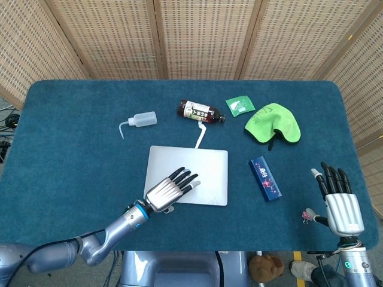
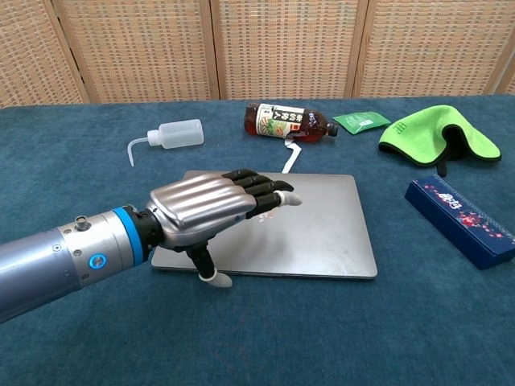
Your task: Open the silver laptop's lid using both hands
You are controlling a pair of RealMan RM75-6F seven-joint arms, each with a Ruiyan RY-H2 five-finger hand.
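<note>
The silver laptop lies closed and flat in the middle of the blue table. My left hand hovers over its front left part, palm down, fingers stretched out and apart, holding nothing. Whether it touches the lid I cannot tell. My right hand is far off at the table's front right corner, fingers straight and spread, empty. The chest view does not show it.
Behind the laptop lie a brown bottle on its side, a white strip, a squeeze bottle, a green packet and a green cloth. A dark blue box sits right of the laptop.
</note>
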